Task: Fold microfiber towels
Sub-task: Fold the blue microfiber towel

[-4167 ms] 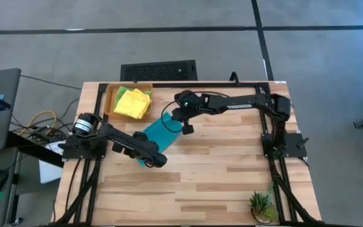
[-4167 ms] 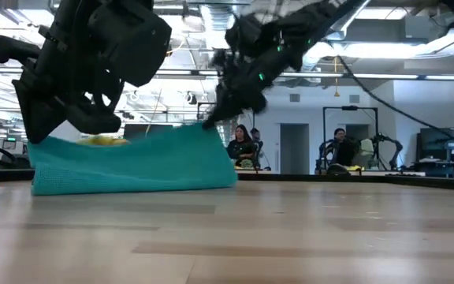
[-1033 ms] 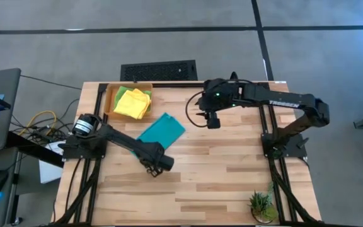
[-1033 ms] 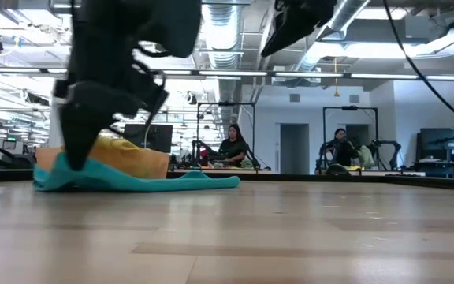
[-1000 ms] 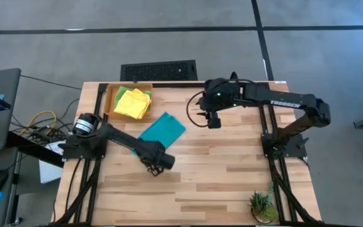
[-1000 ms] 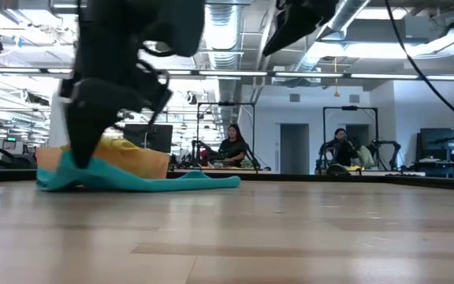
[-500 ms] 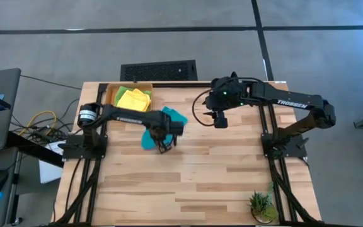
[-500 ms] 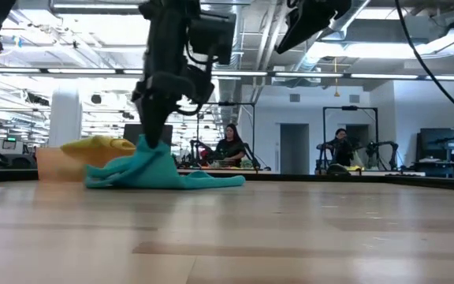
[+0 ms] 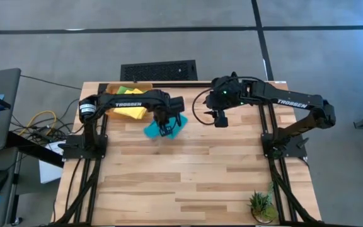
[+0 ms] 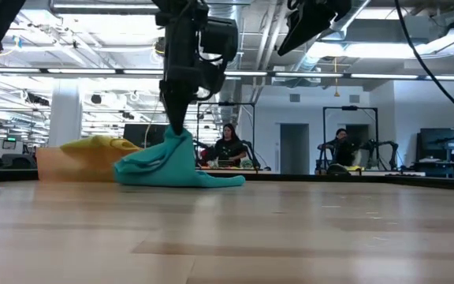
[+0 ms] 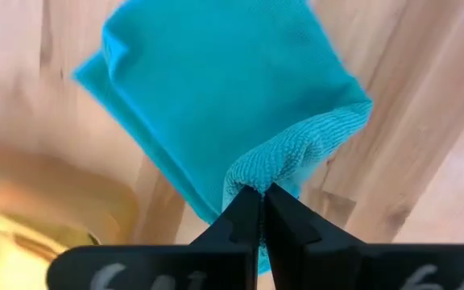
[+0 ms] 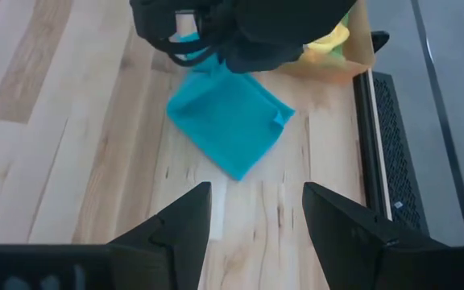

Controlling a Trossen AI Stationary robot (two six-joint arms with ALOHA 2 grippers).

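The teal microfiber towel (image 9: 150, 131) lies bunched on the table just right of the orange tray (image 9: 145, 85). Its lower part rests on the wood (image 10: 164, 170). My left gripper (image 9: 164, 129) stands above it, pointing down, shut on the cloth. Yellow towels (image 9: 131, 112) lie in the tray, partly hidden by my left arm. My right gripper (image 9: 220, 121) hangs open in the air to the towel's right, holding nothing. Its wrist view shows the teal towel (image 12: 228, 129) beyond the spread fingers (image 12: 192, 213). My left gripper pinches a rounded fold of the teal towel (image 11: 276, 165) between its two fingertips. The fingers come from above, pointing down. The cloth hangs slack from them in a peak (image 10: 176, 138), and its wider lower part lies on the table.
The tray sits at the table's far left corner, against the frame rail. A small potted plant (image 9: 261, 205) stands at the near right corner. A black grille (image 9: 158, 69) lies beyond the far edge. Bare wood (image 9: 194, 176) spreads across the near half.
My left gripper, having let go of the towel and closed on it again, has swung from the near left toward the far edge, risen and rolled its wrist. It has drawn the towel's near end up and over. The flat cloth is now bunched, its far part staying on the table.
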